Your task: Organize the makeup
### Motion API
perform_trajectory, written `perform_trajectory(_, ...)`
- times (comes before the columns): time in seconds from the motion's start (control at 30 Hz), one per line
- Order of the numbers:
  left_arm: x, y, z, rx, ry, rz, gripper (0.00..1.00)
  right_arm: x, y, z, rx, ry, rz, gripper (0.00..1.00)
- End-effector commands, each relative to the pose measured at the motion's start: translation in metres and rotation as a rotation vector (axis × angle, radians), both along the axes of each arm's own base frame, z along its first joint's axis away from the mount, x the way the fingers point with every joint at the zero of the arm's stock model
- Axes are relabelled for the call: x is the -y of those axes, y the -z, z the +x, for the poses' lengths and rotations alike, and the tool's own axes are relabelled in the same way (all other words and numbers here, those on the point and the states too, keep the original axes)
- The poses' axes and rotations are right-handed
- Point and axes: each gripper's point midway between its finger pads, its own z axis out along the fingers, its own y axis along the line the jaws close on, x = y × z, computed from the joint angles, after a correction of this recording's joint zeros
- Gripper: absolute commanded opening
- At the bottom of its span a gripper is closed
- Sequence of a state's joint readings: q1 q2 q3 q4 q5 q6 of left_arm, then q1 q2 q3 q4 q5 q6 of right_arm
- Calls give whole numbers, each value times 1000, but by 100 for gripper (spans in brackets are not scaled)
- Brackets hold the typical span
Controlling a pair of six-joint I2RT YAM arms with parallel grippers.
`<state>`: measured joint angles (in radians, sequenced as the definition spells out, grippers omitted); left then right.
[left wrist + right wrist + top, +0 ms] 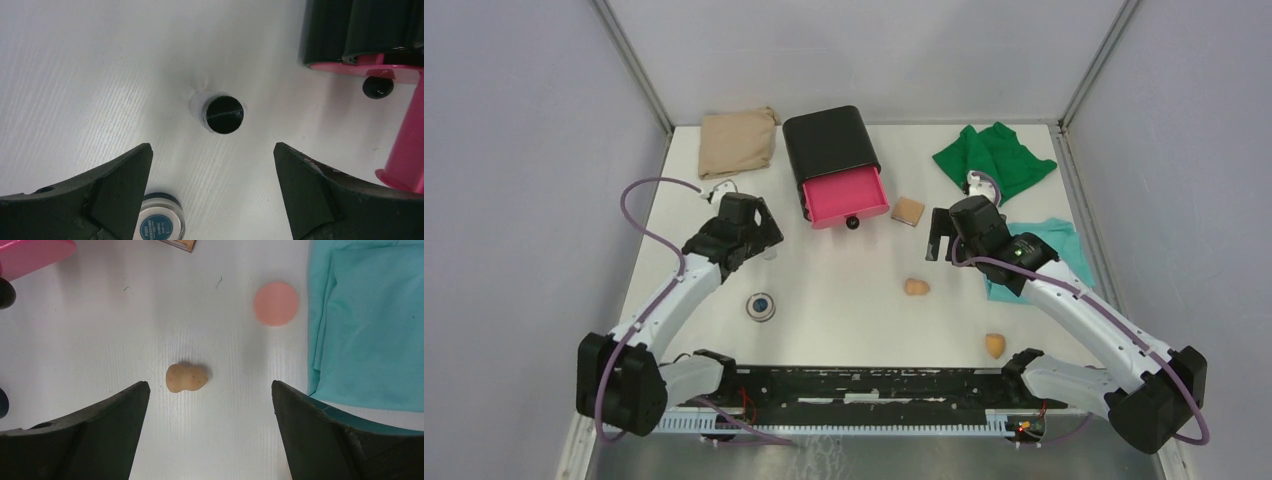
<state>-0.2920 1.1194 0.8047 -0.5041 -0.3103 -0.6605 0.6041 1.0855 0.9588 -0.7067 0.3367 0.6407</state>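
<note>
Round compact — cut off, partly hidden

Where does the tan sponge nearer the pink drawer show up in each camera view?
Top external: the tan sponge lies right of centre on the table, nearer the camera than the tan square pad.
Left wrist: not in view.
Right wrist: near the picture's middle.
Shared landmark: the pink drawer with its black knob, seen in all three.
</note>
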Motion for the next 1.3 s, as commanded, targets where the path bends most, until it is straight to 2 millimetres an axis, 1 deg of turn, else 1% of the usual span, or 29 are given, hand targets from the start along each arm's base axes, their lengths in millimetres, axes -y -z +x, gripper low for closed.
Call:
perform_trajectory(0.0, -1, -8, 35, 66, 36, 86, 97, 1, -16, 6, 53, 2, 3, 100)
perform_trajectory(0.1, -2, 5, 45, 13, 48, 130, 95, -1, -15, 6, 53, -4, 11, 100)
perform_trajectory(0.17, 2, 17, 50, -21, 58, 129, 94, -1, -15, 5, 52, -8, 12, 99)
perform_trajectory(0.23, 5, 27, 53, -51, 57, 120, 90, -1, -16, 5, 54, -9, 10, 100)
perform_trajectory(0.4, 3, 32, 57, -55, 25, 120, 75, 2, -18, 4, 63, -8, 0, 99)
perform_trajectory(0.47, 1, 33, 57, -63, 10, 128, 68, 3, -19, 4, 66, -7, -2, 100)
perform_trajectory(0.53, -3, 34, 56, -71, -14, 142, 58, 4, -19, 4, 64, -6, -4, 99)
perform_trajectory(0.6, -5, 34, 55, -72, -27, 142, 44, 4, -19, 4, 62, -8, -9, 99)
perform_trajectory(0.67, -3, 30, 55, -70, -24, 133, 31, 4, -18, 5, 65, -3, -11, 99)
perform_trajectory(0.7, -3, 26, 55, -64, -21, 130, 26, 4, -18, 5, 66, -2, -11, 100)
perform_trajectory(0.77, -1, 7, 56, -39, -10, 119, 18, 3, -18, 6, 63, -5, -9, 100)
perform_trajectory(0.8, 0, -4, 56, -17, -8, 112, 12, 2, -19, 6, 63, -6, -7, 99)
perform_trajectory(0.87, 4, -30, 58, 49, 8, 83, 4, 2, -21, 6, 65, -5, -3, 99)
perform_trajectory(0.93, 14, -59, 59, 130, 60, 34, 3, 3, -22, 5, 72, -3, 2, 99)
perform_trajectory(1.0, 31, -90, 57, 226, 157, -36, 3, 4, -23, 4, 75, -1, 3, 99)
perform_trajectory(1.07, 48, -124, 49, 329, 244, -116, 3, 5, -23, 4, 77, -1, 0, 99)
perform_trajectory(1.17, 76, -163, 36, 439, 381, -242, 3, 5, -24, 4, 80, 7, 7, 99)
perform_trajectory(1.27, 104, -190, 27, 531, 460, -417, 3, 7, -24, 3, 81, 9, 1, 99)
